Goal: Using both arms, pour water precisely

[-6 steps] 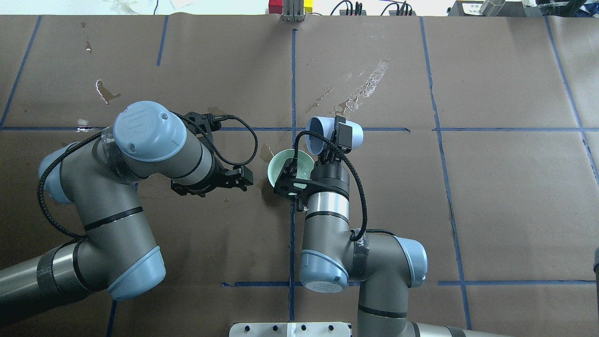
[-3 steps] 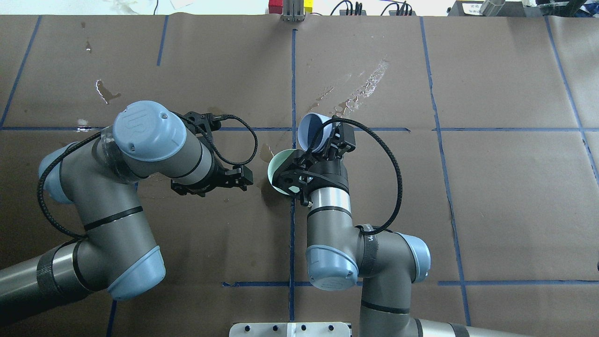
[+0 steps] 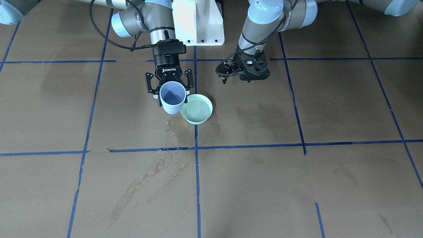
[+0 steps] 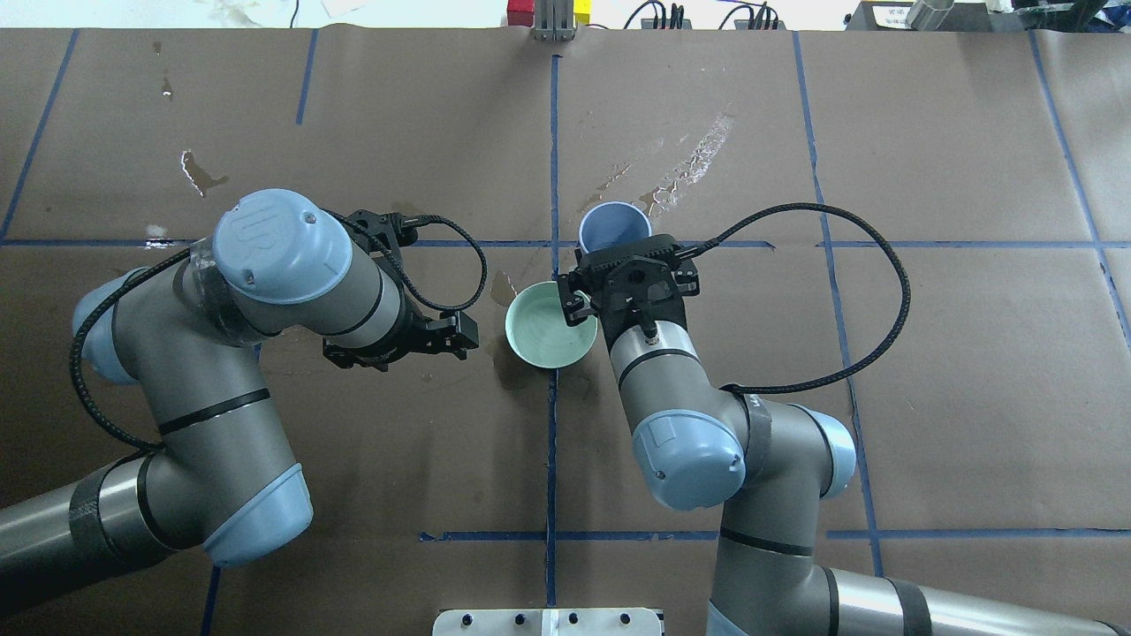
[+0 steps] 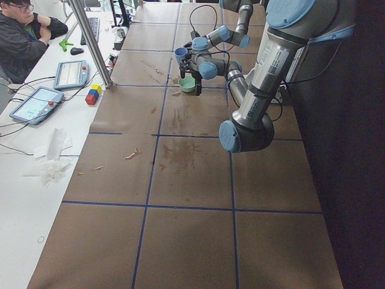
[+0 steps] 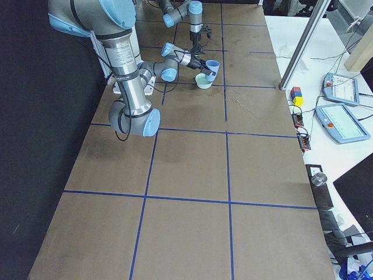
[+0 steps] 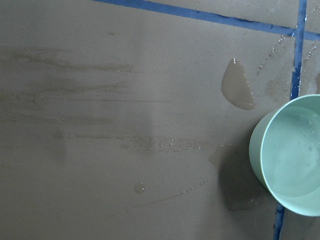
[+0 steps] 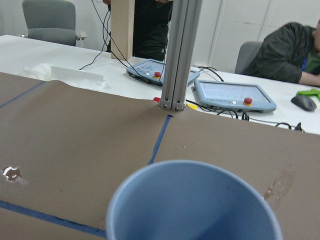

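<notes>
My right gripper (image 3: pixel 172 93) is shut on a light-blue cup (image 3: pixel 172 96), held upright just beyond a pale green bowl (image 4: pixel 548 329) in the overhead view, where the cup (image 4: pixel 616 227) shows its open mouth. The right wrist view looks over the cup's rim (image 8: pixel 192 200). The bowl (image 3: pixel 197 109) stands on the brown paper with a thin glossy layer of water (image 7: pixel 295 160) in it. My left gripper (image 3: pixel 246 73) hangs empty over the paper left of the bowl in the overhead view (image 4: pixel 415 340). It looks open.
Wet streaks (image 4: pixel 682 166) and a small puddle (image 7: pixel 237 89) mark the paper around the bowl. The white pedestal base (image 3: pixel 198 23) is behind the arms. An aluminium post (image 8: pixel 179 55), tablets and seated people are at the far table edge.
My right gripper has turned the cup from tipped over the bowl back to upright and swung it off the bowl. The left arm has not moved.
</notes>
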